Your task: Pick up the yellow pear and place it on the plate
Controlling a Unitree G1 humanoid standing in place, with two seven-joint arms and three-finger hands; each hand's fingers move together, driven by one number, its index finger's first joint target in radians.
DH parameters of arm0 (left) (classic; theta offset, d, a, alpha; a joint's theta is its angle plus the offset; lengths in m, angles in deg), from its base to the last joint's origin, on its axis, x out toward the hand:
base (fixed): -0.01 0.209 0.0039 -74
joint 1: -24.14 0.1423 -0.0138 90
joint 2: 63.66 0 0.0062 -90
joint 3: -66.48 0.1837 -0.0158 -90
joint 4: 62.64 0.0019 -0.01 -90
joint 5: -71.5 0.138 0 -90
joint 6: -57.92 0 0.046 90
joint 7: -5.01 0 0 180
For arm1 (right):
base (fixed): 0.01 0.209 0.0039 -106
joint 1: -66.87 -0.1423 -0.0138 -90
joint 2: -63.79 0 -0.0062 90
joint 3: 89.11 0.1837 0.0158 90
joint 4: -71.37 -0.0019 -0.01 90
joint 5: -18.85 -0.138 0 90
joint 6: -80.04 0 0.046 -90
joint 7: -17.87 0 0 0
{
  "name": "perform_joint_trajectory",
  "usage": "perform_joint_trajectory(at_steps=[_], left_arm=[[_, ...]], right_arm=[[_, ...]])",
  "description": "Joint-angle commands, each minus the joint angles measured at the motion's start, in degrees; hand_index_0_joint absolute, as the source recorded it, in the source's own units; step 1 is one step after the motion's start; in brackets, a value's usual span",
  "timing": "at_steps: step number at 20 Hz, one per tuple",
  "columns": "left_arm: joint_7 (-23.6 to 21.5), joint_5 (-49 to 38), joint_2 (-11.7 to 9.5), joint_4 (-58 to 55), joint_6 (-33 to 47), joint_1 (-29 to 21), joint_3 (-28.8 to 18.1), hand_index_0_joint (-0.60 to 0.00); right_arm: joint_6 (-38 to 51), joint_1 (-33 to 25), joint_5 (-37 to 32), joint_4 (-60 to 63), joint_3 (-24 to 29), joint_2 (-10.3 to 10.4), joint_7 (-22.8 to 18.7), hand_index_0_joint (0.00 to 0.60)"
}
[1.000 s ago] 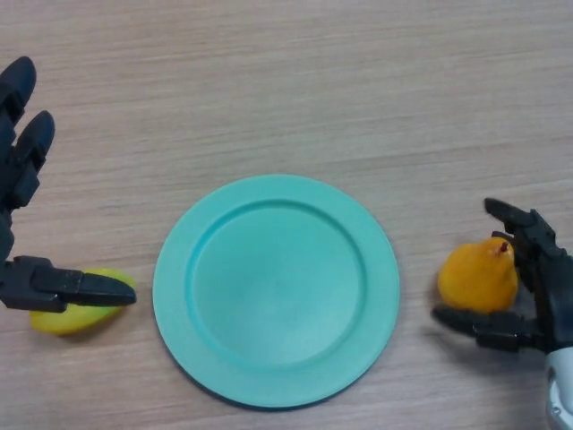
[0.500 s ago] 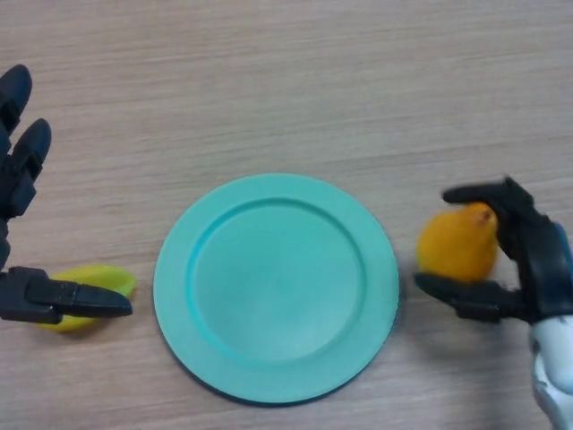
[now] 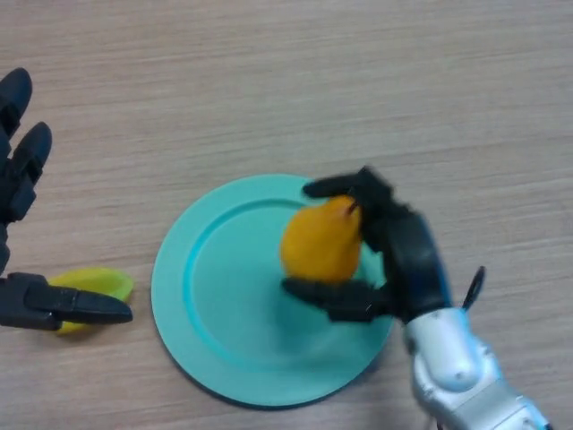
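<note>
Right hand fingers grasping yellow pear above plate; left hand fingers released, beside yellow-green fruit on worktop.

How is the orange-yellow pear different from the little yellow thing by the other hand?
The pear is deeper orange-yellow; the yellow thing is paler, lemony. The pear is held in the right hand, whose fingers curl round it, over the teal plate; the yellow thing lies on the wooden table, left of the plate, partly hidden under the open left hand. The pear looks bigger and rounder; the yellow thing looks flatter. Both are yellowish.
</note>
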Motion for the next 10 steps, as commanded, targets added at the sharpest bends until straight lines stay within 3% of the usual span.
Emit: perform_joint_trajectory(at_steps=[1, 4, 5, 6, 10], left_arm=[[1.12, -2.28, -1.70, -3.99, 3.50, -0.71, -5.34, 0.000], [1.91, -2.52, -1.51, -4.65, 2.69, -0.04, -5.68, 0.000], [2.89, -2.03, -1.28, -5.14, 2.38, 0.50, -5.93, 0.000], [2.98, -2.16, -1.15, -5.32, 1.72, 0.44, -6.13, 0.000], [1.18, -3.56, -1.07, -5.55, 0.73, -0.28, -6.29, 0.000]], right_arm=[[6.15, -1.82, -3.53, -2.68, 0.01, -0.22, -1.93, 0.550], [6.01, -1.29, -5.08, -2.67, -1.46, -0.22, -0.44, 0.200], [6.37, -0.98, -3.73, -2.23, -2.37, -0.22, 0.94, 0.050], [6.59, -0.92, -2.57, -2.00, -2.57, -0.22, 1.44, 0.000], [7.12, -2.47, 3.17, -3.12, -1.38, -0.22, 0.40, 0.000]])
